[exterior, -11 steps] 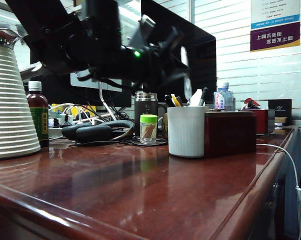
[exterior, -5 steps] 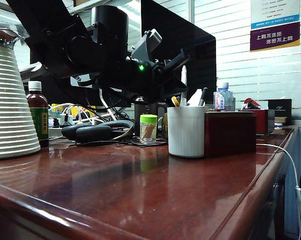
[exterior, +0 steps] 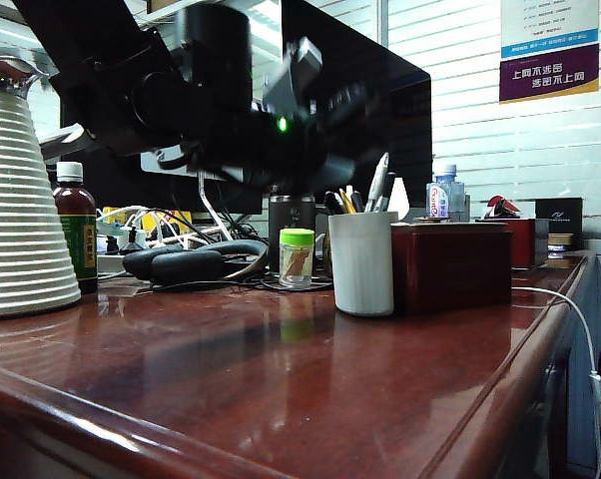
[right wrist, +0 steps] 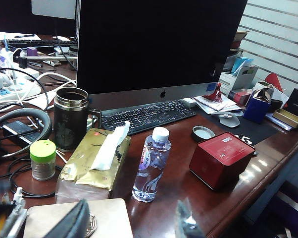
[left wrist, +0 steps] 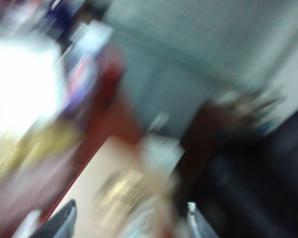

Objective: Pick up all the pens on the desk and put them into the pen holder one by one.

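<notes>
The pens that we can make out stand in the holder, a white ribbed cup on the counter. 1 pale pen with a grey-white section leans out of the cup toward the right of the exterior view, and a yellow one shows among darker ones beside it. The holder sits just left of a dark red-brown box, near it or touching; we cannot tell which.

The left pincer hangs above the holder in the exterior view, blurred and dark, apart from the pens below it. Its wrist view is smeared; we see 2 finger tips set apart at the lower edge, 1 dark and 1 pale, with nothing clear between them, so the jaws look parted and empty, though the blur leaves some doubt.

The right pincer shows only in its own wrist view, high on the near side of the counter. Its 2 dark fingers stand apart with nothing between them. Below it lie a tissue pack, a water bottle, a green-capped jar, a steel-rimmed mug, a red box and a keyboard before a dark monitor.

At the left of the exterior view stand a white ribbed jug and a brown bottle.
</notes>
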Action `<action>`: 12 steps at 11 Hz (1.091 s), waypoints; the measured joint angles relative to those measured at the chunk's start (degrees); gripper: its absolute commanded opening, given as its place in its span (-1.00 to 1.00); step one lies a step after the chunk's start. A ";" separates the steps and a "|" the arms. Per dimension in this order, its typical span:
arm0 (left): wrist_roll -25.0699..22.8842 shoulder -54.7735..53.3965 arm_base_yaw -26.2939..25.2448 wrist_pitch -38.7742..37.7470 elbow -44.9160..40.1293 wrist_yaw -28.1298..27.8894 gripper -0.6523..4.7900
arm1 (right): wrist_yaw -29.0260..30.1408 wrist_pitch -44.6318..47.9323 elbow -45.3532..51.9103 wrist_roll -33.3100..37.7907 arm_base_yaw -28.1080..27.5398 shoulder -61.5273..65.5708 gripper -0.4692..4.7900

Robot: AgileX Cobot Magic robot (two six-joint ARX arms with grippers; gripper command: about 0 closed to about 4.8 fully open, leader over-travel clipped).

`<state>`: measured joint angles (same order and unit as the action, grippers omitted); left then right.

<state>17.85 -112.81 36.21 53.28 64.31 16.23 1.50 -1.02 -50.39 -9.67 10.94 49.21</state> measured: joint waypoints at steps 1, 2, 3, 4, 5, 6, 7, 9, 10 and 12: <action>0.04 0.20 0.00 5.11 0.02 1.79 -0.01 | 0.00 0.00 0.00 -0.04 0.00 0.00 0.05; 0.92 1.77 0.02 9.70 0.00 2.67 -0.60 | 0.00 0.00 0.00 -0.04 0.00 0.00 0.05; 1.25 7.48 0.00 10.86 0.15 2.82 -0.78 | 0.00 0.00 0.00 -0.04 0.00 -0.02 -0.37; 1.01 15.89 0.00 7.15 0.13 6.78 -0.78 | 1.05 -0.22 -0.02 0.44 0.02 -1.73 -0.73; 1.01 19.89 0.02 5.99 0.13 7.91 -0.78 | 2.56 -0.24 -0.09 0.39 0.04 -4.09 -0.85; 0.98 24.17 0.02 3.28 0.13 8.26 -0.78 | 3.23 -0.46 -0.13 0.37 0.09 -7.04 -0.85; -9.42 44.83 0.04 -27.85 0.00 8.28 -0.78 | 3.30 -12.98 -0.28 1.57 0.13 -22.88 -0.85; -15.61 58.45 0.26 -48.22 0.04 6.99 -0.78 | 3.30 -22.23 -0.33 4.37 0.13 -30.38 -0.85; -18.58 63.73 0.61 -56.35 0.04 4.26 -0.78 | 3.32 -26.21 -0.22 4.76 0.13 -33.24 -0.85; -20.65 74.14 0.68 -71.76 0.02 -1.31 -0.78 | 4.48 -30.82 -0.09 5.35 0.20 -36.65 -0.85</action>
<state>-2.81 -38.68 36.88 -18.48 64.34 14.92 5.98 -31.83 -50.48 -4.32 11.14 12.56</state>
